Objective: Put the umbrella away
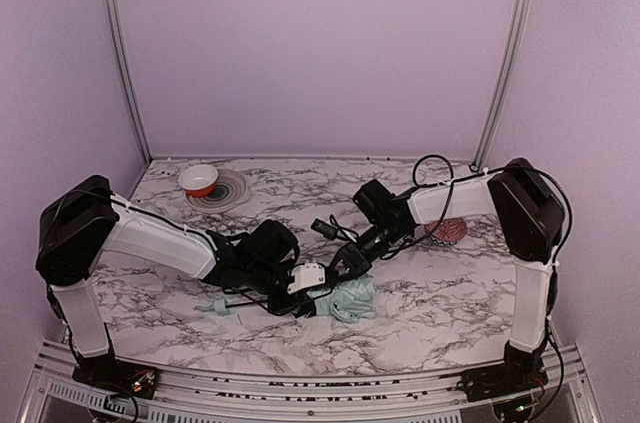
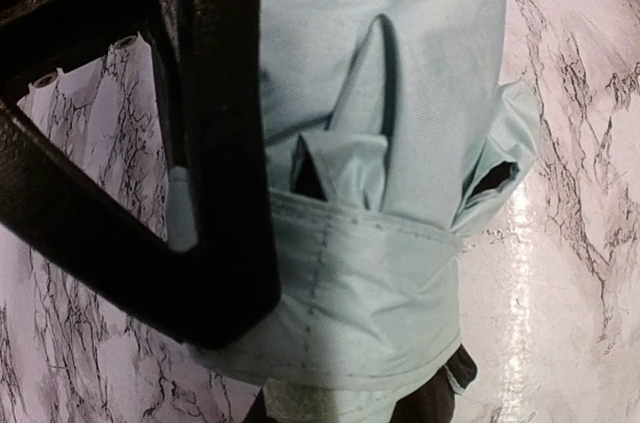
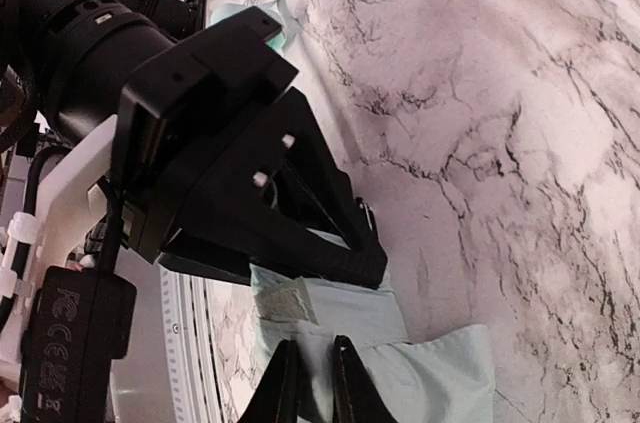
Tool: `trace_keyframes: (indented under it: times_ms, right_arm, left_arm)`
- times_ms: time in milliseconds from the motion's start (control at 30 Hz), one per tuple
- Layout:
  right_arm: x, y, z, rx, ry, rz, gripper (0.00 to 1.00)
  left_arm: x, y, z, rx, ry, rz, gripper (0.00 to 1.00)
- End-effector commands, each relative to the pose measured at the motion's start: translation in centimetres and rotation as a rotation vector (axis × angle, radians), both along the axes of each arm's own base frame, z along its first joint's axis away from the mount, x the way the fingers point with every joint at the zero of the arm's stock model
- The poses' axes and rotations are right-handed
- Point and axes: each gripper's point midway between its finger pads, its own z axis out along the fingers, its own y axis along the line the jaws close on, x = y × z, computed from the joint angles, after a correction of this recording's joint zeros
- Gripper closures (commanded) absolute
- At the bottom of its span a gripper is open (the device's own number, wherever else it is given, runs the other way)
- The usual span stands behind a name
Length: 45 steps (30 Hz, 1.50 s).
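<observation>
The umbrella (image 1: 352,299) lies as a crumpled mint-green bundle on the marble table, between the two arms. Its small pale handle (image 1: 215,306) sticks out to the left. My left gripper (image 1: 308,283) is shut on the bundle. Its black fingers hold the fabric (image 2: 400,143), near where a stitched band (image 2: 370,235) wraps round. My right gripper (image 3: 316,383) comes in from the right. Its two thin fingers are on either side of a fold of the umbrella fabric (image 3: 420,368) just below the left gripper's finger (image 3: 300,243).
A red and white bowl (image 1: 198,179) sits on a grey ringed mat (image 1: 232,193) at the back left. A pink patterned lump (image 1: 447,231) lies under the right arm's forearm. Metal rails run along the table's near edge (image 1: 300,395).
</observation>
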Motion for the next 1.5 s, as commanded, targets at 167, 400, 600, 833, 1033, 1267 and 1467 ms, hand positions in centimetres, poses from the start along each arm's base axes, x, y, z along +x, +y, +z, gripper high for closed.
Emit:
trace_keyframes:
  times_ms: [167, 400, 600, 833, 1033, 1267, 1467]
  right_arm:
    - [4.2, -4.0, -2.3, -0.174, 0.101, -0.233, 0.74]
    - [13.9, -10.0, 10.6, -0.095, -0.331, -0.618, 0.5]
    - [11.7, -10.0, 23.2, 0.284, -0.656, -0.737, 0.3]
    - [5.9, -6.1, 30.6, 0.61, -0.73, -0.656, 0.01]
    - [2.5, -1.6, 32.8, 0.735, -0.744, -0.499, 0.0]
    - [1.6, 1.4, 33.4, 0.779, -0.731, -0.408, 0.14]
    - [1.4, 1.5, 33.0, 0.771, -0.727, -0.393, 0.62]
  left_arm:
    - [0.5, 2.6, 0.6, -0.009, 0.046, 0.136, 1.0]
    - [5.0, 1.1, 9.5, -0.384, 0.136, 0.337, 1.0]
    - [7.8, 1.0, 20.3, -0.716, 0.076, 0.419, 1.0]
    - [5.5, 0.5, 31.0, -1.057, 0.109, 0.277, 1.0]
    - [2.0, -0.5, 33.8, -1.123, 0.107, 0.143, 1.0]
    - [-0.2, -2.0, 33.3, -1.102, 0.123, 0.055, 1.0]
    - [0.0, -2.1, 32.4, -1.085, 0.112, 0.063, 1.0]
